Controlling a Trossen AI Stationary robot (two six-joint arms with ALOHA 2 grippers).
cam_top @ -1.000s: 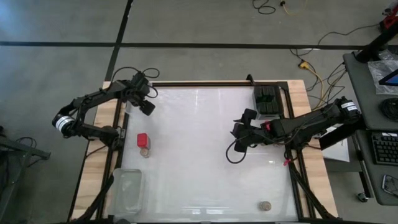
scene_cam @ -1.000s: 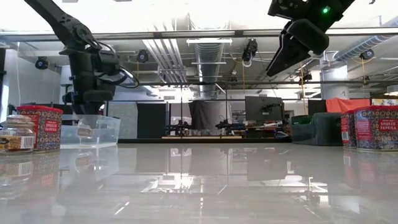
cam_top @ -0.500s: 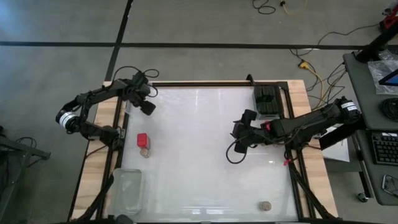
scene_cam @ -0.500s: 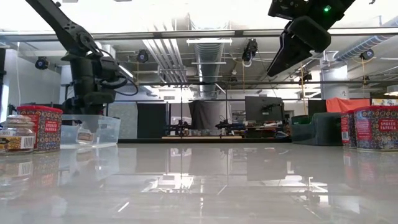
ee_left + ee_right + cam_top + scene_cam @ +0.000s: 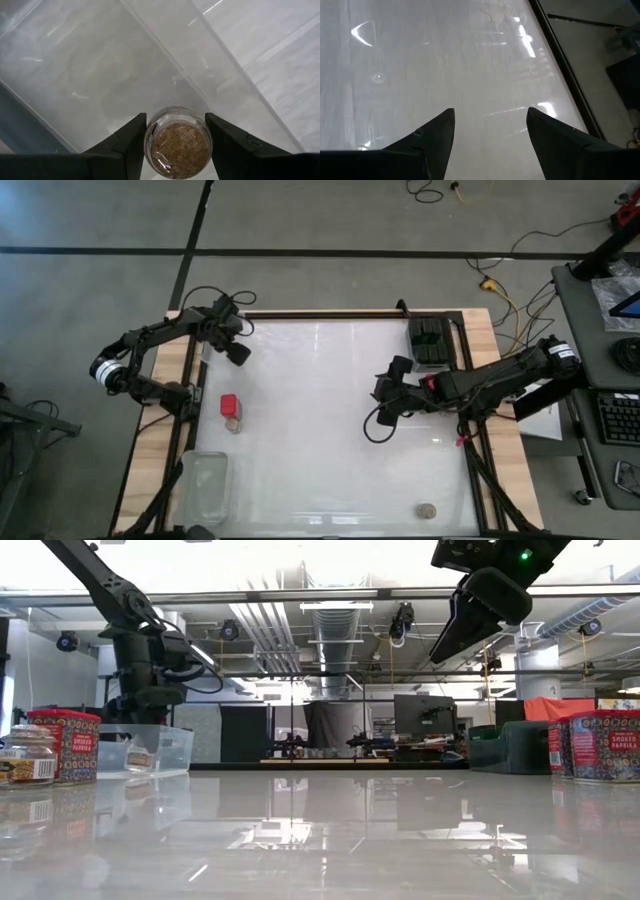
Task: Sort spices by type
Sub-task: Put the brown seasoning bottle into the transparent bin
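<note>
The left pincer (image 5: 175, 150) grips a round jar (image 5: 178, 141) of tan spice over a clear tray (image 5: 90, 75) at the desk's (image 5: 330, 440) far left. Nearer, a red tin (image 5: 229, 404) touches 1 tan-topped jar (image 5: 233, 423). Right of centre, the right pincer (image 5: 490, 132) hangs open and empty. Another jar (image 5: 426, 509) sits near right.

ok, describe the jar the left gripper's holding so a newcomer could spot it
Start at the table's far left corner, where a clear tray sits. The left gripper hangs over it, shut on a small round jar. Its glass shows tan, grainy spice, and unlike the jar beside the red tin, it is off the table.
</note>
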